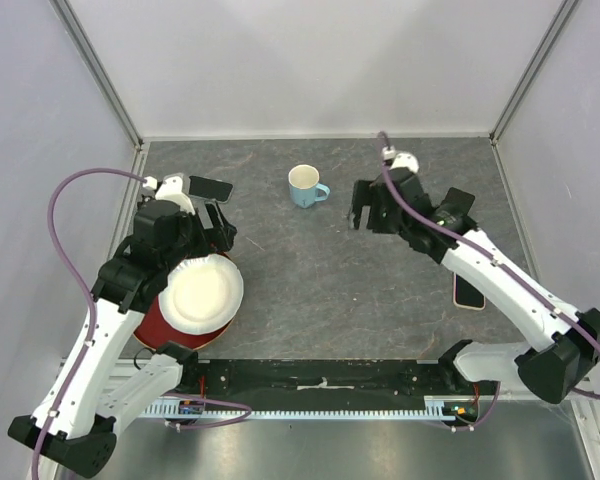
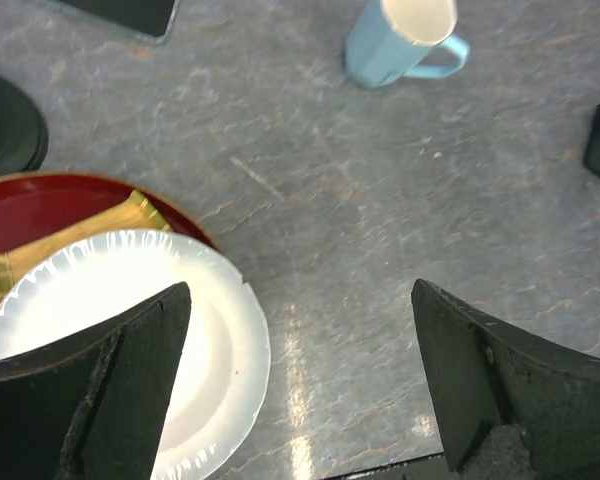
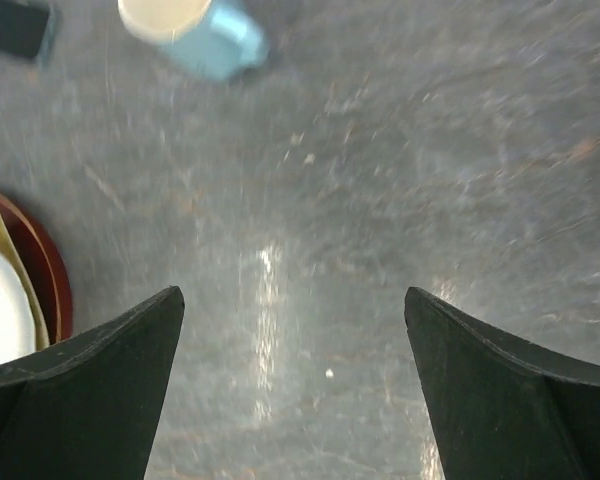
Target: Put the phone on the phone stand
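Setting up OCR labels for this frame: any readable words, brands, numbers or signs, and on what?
No readable text anywhere.
Blue mug: no print visible.
White paper plate: blank.
Pink-edged phone: partly under the right arm, no marking seen.
Electronics on the near rail: too small to read.

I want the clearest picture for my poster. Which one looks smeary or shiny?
Right wrist view: smeary, the blue mug is blurred, with a bright glare streak on the table. Left wrist view: sharp, slight glare. Top external view: sharp, evenly lit.
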